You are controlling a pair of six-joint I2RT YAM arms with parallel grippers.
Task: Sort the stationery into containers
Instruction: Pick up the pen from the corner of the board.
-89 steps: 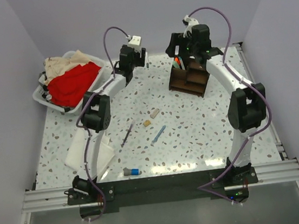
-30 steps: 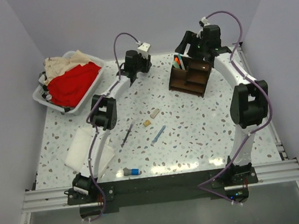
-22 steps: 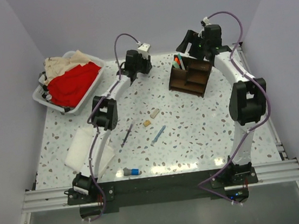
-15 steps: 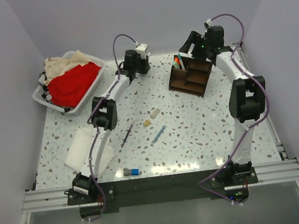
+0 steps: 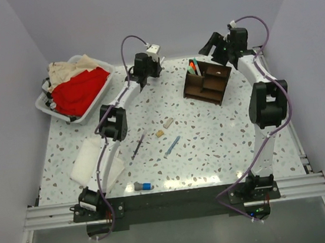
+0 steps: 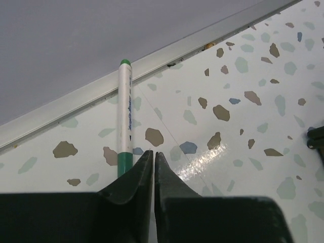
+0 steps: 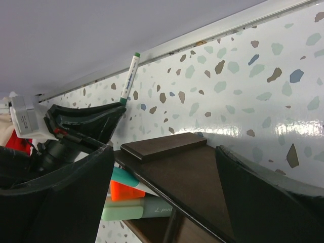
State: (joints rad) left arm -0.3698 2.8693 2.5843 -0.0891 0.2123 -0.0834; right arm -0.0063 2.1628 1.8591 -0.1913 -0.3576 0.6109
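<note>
Blue print on white marker (image 6: 124,114), unreadable.

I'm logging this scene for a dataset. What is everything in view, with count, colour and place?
basket: 1, white, far left, holding red and beige clothes
organizer: 1, dark brown wood, far right
highlighter: 1, orange, in the organizer
pen: 1, pale green, under the highlighter
marker: 1, white with green ends, far edge
erasers: 2, tan, centre
black pen: 1, left of centre
blue pen: 1, centre
stub: 1, grey-blue, near edge
cloth: 1, white, folded, near left
left gripper: black, shut, beside the marker
right gripper: black, open, above the organizer
</note>
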